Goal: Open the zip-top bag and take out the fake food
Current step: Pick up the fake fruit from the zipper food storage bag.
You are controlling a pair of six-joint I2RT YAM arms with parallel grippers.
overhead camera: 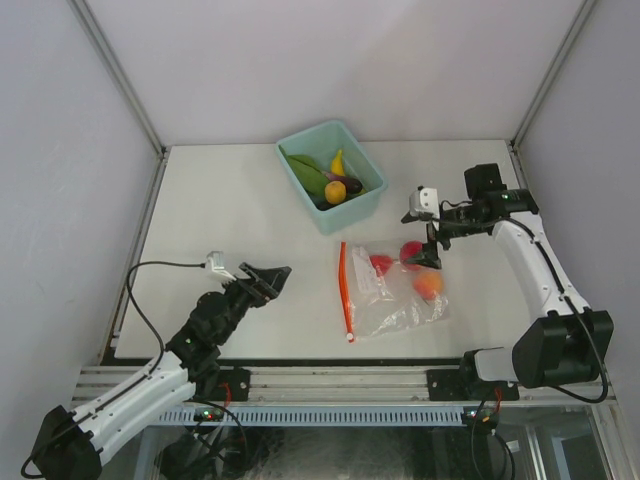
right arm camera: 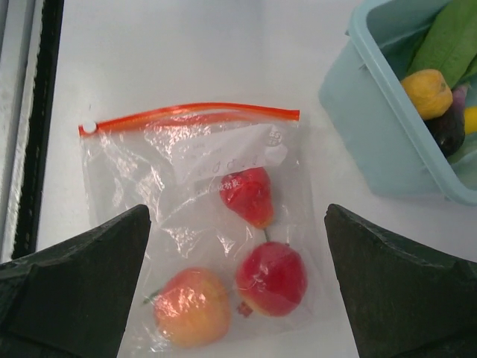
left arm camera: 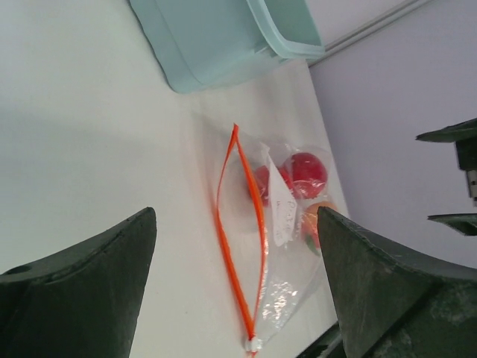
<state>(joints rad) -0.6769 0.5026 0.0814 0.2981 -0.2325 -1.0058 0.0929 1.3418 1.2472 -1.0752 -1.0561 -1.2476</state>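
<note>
The zip-top bag [overhead camera: 400,300] lies flat right of the table's middle, its red-orange zipper strip [overhead camera: 345,290] facing left. In the left wrist view the two zipper strips [left arm camera: 238,224] stand apart along the middle. Inside the bag lie a red pear-shaped piece [right arm camera: 247,195], a red apple [right arm camera: 272,277] and an orange-red peach [right arm camera: 192,306]. My right gripper [overhead camera: 430,258] is open and empty above the bag's far right part, over the fruit [right arm camera: 238,212]. My left gripper [overhead camera: 272,275] is open and empty left of the zipper, pointing at it [left arm camera: 237,215].
The teal bin [overhead camera: 370,200] stands behind the bag and holds a long green piece [overhead camera: 305,172], a yellow piece [overhead camera: 338,162], a dark purple eggplant [overhead camera: 352,185] and a yellow-orange fruit [overhead camera: 335,191]. The bin also shows in the wrist views [left arm camera: 216,45] [right arm camera: 380,127].
</note>
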